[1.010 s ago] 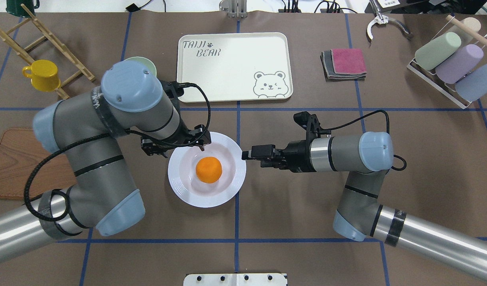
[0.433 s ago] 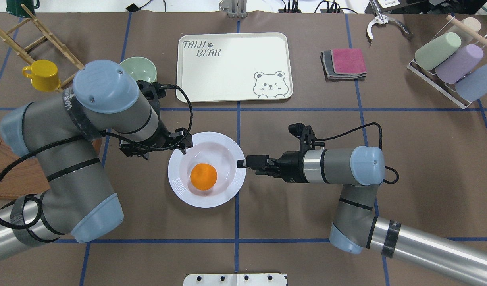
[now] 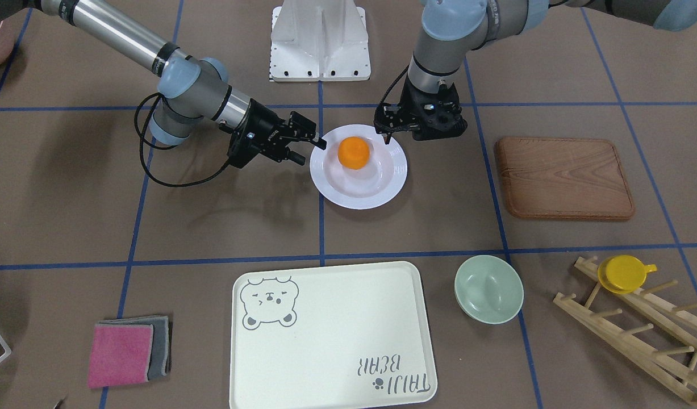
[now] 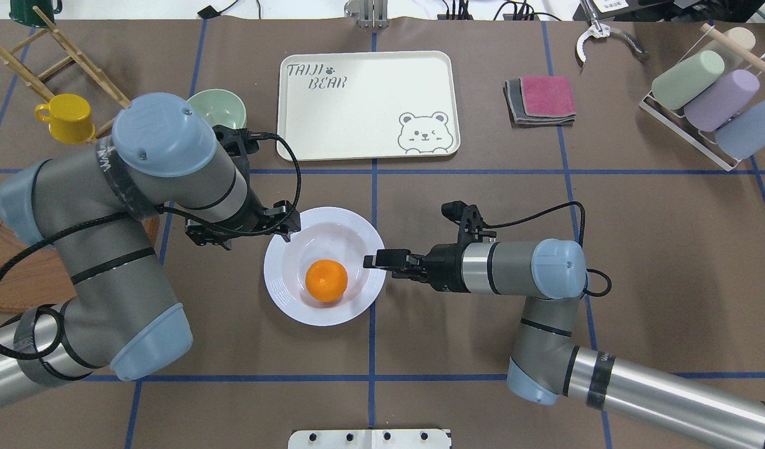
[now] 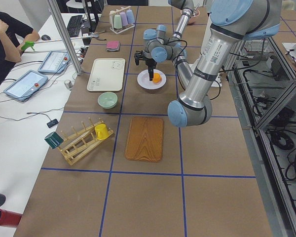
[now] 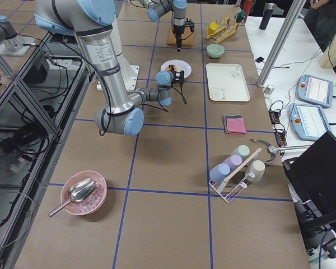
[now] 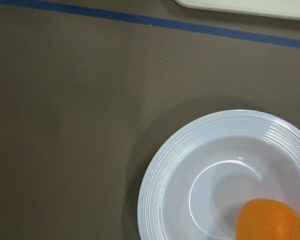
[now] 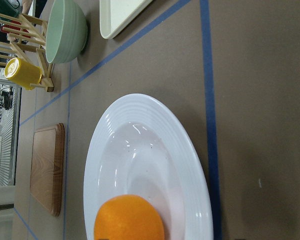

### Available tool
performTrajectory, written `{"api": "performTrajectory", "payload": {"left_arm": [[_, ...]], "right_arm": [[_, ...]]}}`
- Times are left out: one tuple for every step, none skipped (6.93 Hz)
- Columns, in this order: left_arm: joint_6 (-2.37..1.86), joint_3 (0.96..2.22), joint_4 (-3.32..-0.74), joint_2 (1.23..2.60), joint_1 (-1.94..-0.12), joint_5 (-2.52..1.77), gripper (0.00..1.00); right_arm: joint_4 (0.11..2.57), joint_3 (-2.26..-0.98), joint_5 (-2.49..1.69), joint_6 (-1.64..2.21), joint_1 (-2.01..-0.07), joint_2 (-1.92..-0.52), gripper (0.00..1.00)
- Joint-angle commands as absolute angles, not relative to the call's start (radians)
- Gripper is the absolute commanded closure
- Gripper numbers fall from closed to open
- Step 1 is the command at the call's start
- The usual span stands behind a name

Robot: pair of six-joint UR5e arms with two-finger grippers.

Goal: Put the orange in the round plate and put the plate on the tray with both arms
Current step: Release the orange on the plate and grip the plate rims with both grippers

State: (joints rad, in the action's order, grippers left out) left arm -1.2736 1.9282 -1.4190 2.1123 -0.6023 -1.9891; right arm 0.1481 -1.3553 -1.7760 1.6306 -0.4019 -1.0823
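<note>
The orange [image 4: 327, 281] sits inside the round plate [image 4: 275, 284], in the deep centre and a little toward the robot's side. The plate itself rests flat on the bench [image 4: 482, 349], partly on a blue tape line, well apart from the tray [image 4: 370, 93], which lies beyond the next tape line on the far side from the robot.

Now the 2 arms. The right gripper [image 3: 311, 152] reaches in slanting down from the side with its jaws spread apart, one fingertip at the plate's rim (whether it touches, I cannot tell). The left gripper [image 3: 384, 135] points down at the opposite rim, on the side nearer the robot's left; its jaws are spread wide open. Neither wrist camera shows any fingers, but both show plate and orange.

Off to the left sit a pale-green bowl [image 4: 219, 107], a yellow cup [image 4: 67, 117] and a wooden board [image 3: 563, 177].
</note>
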Motion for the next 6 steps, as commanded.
{"api": "performTrajectory", "payload": {"left_arm": [[-1.273,1.928,-1.419,2.112,-0.603,-1.991,0.02],[-1.273,1.928,-1.419,2.112,-0.603,-1.991,0.02],[-1.273,1.928,-1.419,2.112,-0.603,-1.991,0.02],[-1.273,1.928,-1.419,2.112,-0.603,-1.991,0.02],[-1.273,1.928,-1.419,2.111,-0.603,-1.991,0.02],[-1.269,1.93,-1.419,2.111,-0.606,-1.991,0.02]], "right_arm": [[0.152,-1.316,-1.746,1.631,-0.399,-1.04,0.17],[0.152,-1.312,-1.741,1.631,-0.399,-1.039,0.17],[0.155,-1.312,-1.733,1.631,-0.399,-1.037,0.22],[0.152,-1.312,-1.733,1.631,-0.399,-1.037,0.37],[0.15,-1.316,-1.733,1.632,-0.399,-1.035,0.46],[0.149,-1.322,-1.733,1.632,-0.402,-1.031,0.52]]}}
